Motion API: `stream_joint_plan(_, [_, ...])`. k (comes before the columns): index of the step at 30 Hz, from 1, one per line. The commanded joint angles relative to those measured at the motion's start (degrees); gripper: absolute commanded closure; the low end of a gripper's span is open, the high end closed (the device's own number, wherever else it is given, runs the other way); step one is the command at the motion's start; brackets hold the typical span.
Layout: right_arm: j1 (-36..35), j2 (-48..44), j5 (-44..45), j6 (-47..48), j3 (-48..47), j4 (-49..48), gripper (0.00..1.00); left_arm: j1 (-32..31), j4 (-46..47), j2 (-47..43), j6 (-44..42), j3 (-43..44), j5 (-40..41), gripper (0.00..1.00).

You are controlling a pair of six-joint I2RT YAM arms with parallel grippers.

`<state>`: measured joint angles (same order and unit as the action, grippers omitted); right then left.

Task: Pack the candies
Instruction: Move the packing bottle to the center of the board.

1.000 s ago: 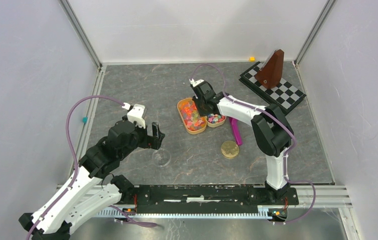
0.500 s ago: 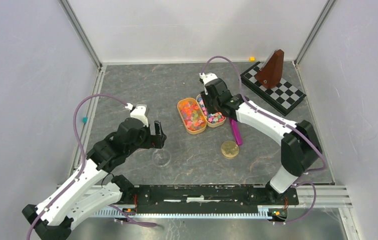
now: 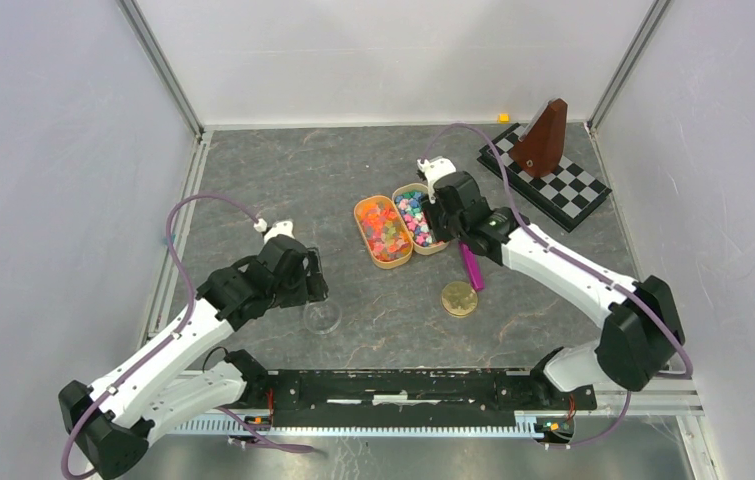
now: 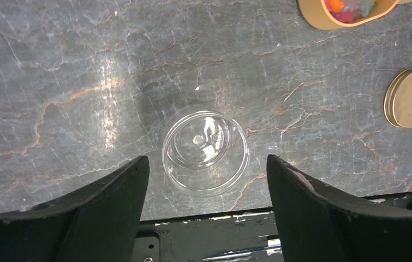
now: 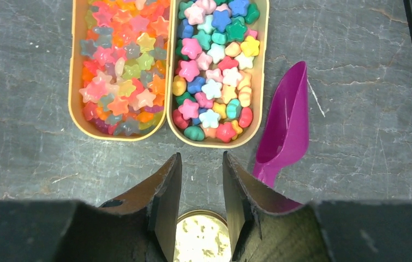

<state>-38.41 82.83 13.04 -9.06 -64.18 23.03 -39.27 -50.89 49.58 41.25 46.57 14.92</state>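
Grey marbled stone covers the counter (image 3: 283, 180), with pale panels closing it in. Near its middle lie the candies (image 5: 213, 89), small stars and rounded lumps in pink, blue, green, yellow, white and orange. They fill a tan tray (image 5: 73, 82) and a second tray (image 5: 262, 82), both oval, set side by side with their long walls touching. The first holds glassier pieces, the second matte ones.

Just beside the second tray, on its right, a purple scoop (image 5: 288, 120) lies lengthwise on the stone with its hollow side up.

The right tool (image 5: 202, 185) hovers at the near ends of the trays. Its fingers stand a narrow gap apart and grasp nothing. Through that gap the wrist view shows a round gold lid (image 5: 201, 240), which lies flat near the scoop's near end.

Well apart to the left, a clear round dish (image 4: 206, 150) sits on the stone. The left tool (image 4: 208, 164) hangs over it, released, with its jaws spread wide on either side of the glass.

A chessboard (image 3: 563, 190) rests in the far right corner with a brown pyramid-shaped block (image 3: 541, 140) on it.
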Motion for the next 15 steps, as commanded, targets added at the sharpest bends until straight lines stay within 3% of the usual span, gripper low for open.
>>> stream_joint_plan(1, [-0.13,-4.46,-4.70,-1.05,3.24,-3.13,0.61,-0.11,-0.82,-0.91,8.68,-2.88,1.32,0.19])
stream_joint_plan(5, [-0.13,-6.61,-6.03,-1.92,5.46,-3.66,0.62,-0.19,-1.21,-1.40,11.46,-5.72,3.61,0.30])
stream_joint_plan(15, [-0.17,-8.91,-6.83,-2.46,8.31,-4.41,0.63,-0.11,-0.07,-1.98,11.79,-9.21,2.89,0.43])
